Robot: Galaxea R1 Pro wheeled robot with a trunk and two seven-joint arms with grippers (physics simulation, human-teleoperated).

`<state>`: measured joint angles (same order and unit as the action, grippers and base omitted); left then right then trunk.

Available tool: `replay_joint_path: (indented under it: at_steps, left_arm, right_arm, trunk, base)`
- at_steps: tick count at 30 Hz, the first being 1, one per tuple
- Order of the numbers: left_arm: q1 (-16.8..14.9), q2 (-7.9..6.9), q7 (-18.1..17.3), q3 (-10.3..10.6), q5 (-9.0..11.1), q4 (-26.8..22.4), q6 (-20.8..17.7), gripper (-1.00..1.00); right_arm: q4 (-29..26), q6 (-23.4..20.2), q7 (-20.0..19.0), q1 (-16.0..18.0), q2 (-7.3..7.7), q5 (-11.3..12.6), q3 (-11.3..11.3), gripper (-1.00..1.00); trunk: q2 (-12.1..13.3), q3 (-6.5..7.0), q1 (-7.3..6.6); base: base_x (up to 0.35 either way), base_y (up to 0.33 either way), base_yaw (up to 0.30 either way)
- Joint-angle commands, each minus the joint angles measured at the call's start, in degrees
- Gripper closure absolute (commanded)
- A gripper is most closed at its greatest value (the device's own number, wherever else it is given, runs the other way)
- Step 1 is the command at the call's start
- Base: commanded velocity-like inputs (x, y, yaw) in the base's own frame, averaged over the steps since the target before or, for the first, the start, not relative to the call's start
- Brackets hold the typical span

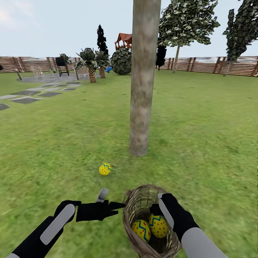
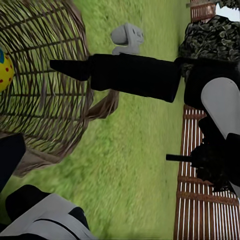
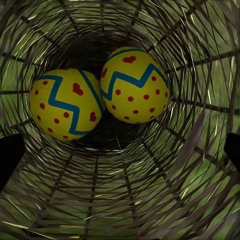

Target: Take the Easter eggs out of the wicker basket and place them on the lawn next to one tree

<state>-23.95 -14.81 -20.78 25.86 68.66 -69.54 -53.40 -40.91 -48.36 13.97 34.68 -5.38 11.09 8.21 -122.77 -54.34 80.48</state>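
While one egg (image 1: 105, 168) still lies on the lawn (image 1: 200, 136) just short of the tree (image 1: 144, 79), two eggs remain in the wicker basket (image 1: 133, 211), touching each other at its bottom: the left one (image 1: 141, 229) and the right one (image 1: 158, 225). Step in hand looks like picking the next egg from the lawn to put in the basket. Right gripper (image 1: 160, 205) is inside the basket mouth, above the eggs; in the right wrist view its fingers (image 3: 11, 159) sit at opposite edges, spread wide apart, nothing between them, with both eggs (image 3: 134, 84) ahead. Left gripper (image 1: 107, 206) is beside the basket rim on the grass side; its fingers (image 2: 70, 69) appear empty, but whether they are parted or closed I cannot tell. To do it well: pick the lawn egg with the left gripper, centre the fingers across its narrow middle, and go down straight so the tips do not snag the grass. Eggs touch, so a finger has to slip between them or the neighbour gets shoved. Smooth round shell could squirt out if pinched off-centre. Basket seems light and may tip or lift with the arm; the right gripper could steady the rim. Then set the egg down in the basket with the other two.
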Motion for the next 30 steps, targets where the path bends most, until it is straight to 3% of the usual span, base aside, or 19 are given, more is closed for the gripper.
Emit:
replay_joint_path:
  at_steps: [1, 21, 24, 30]
  left_arm:
    - [0.0, -0.04, -0.3, 0.1, -0.2, 0.0, 0.0, -1.0]
    - [0.0, -0.03, -0.3, 0.1, -0.1, -0.2, 0.0, -1.0]
    - [0.0, 0.02, -0.4, 0.1, -0.1, -0.1, 0.0, -1.0]
    - [0.0, 0.13, -0.3, 0.1, -0.1, -0.1, 0.1, -1.0]
  right_arm:
    - [0.0, -0.2, 0.5, 0.0, 0.02, 0.6, 0.2, -1.0]
    - [0.1, -0.2, 0.6, 0.0, -0.15, 0.7, 0.3, -1.0]
    - [0.1, -0.2, 0.6, 0.0, -0.15, 0.7, 0.3, -1.0]
    - [0.1, -0.2, 0.5, 0.0, 0.09, 0.7, 0.2, -1.0]
  trunk:
    - [0.0, -0.05, 0.0]
    - [0.0, -0.27, 0.0]
    - [0.0, -0.52, 0.0]
    - [-2.4, -2.15, 1.31]
  base:
    - [0.029, 0.017, -0.054]
    - [0.002, 0.001, -0.017]
    - [0.0, 0.0, 0.0]
    - [0.0, 0.0, 0.0]
